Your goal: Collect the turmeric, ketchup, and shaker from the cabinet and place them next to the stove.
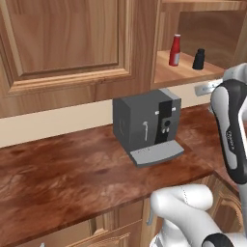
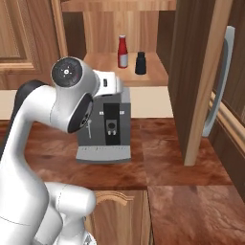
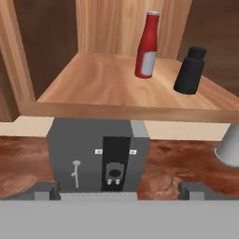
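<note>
Plainly, the gripper point(image 3: 119, 191) hangs wide open and empty in front of the boxy grey coffee machine point(image 3: 99, 156), so a reach to the cabinet point(image 3: 112, 95) shelf could clip that machine or the shelf lip. On the smooth wooden shelf stand 2 things, the slim glossy red ketchup point(image 3: 147, 45) and, right of it, the squat matte-black shaker point(image 3: 190, 70), both narrow-based and easy to topple.

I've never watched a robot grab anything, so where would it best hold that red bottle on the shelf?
Judging by shape, around the ketchup bottle's straight lower body, coming level from the open front of the cabinet. It stands upright, apart from the shaker, leaving room for open fingers.
</note>
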Motion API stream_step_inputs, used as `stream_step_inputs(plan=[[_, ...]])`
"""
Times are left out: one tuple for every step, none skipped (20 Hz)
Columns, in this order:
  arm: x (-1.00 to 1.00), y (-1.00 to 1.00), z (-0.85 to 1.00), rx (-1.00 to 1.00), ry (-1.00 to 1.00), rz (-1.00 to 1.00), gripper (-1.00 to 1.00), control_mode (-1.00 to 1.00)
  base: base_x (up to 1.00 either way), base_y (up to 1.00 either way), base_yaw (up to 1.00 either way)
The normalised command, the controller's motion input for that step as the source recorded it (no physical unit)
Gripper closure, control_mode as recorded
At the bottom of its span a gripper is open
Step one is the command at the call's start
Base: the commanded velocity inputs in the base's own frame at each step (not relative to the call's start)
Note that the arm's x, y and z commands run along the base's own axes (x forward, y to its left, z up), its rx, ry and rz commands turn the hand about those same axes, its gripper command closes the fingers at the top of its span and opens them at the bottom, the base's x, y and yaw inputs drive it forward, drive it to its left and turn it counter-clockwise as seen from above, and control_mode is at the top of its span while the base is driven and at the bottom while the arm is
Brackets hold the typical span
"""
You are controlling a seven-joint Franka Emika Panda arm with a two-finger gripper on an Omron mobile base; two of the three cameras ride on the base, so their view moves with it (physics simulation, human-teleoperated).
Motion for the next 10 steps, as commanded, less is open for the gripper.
stream_step_inputs(plan=[[0.26, -0.28, 0.45, 0.07, -0.16, -0.16, -1.0, -1.0, 0.0, 0.0, 0.0], [0.25, -0.28, 0.44, 0.07, -0.16, -0.15, -1.0, -1.0, 0.0, 0.0, 0.0], [0.29, -0.28, 0.43, 0.06, -0.15, -0.15, -1.0, -1.0, 0.0, 0.0, 0.0], [0.32, -0.27, 0.43, 0.06, -0.15, -0.14, -1.0, -1.0, 0.0, 0.0, 0.0], [0.27, -0.29, 0.39, 0.07, -0.16, -0.1, -1.0, -1.0, 0.0, 0.0, 0.0], [0.17, -0.15, 0.36, 0.08, -0.2, -0.07, -1.0, -1.0, 0.0, 0.0, 0.0], [0.12, -0.03, 0.29, 0.06, -0.22, -0.04, -1.0, -1.0, 0.0, 0.0, 0.0], [0.14, -0.07, 0.26, 0.06, -0.19, -0.03, -1.0, -1.0, 0.0, 0.0, 0.0], [0.14, -0.02, 0.24, 0.05, -0.17, -0.02, -1.0, -1.0, 0.0, 0.0, 0.0], [0.12, 0.0, 0.25, 0.03, -0.17, -0.02, -1.0, -1.0, 0.0, 0.0, 0.0]])
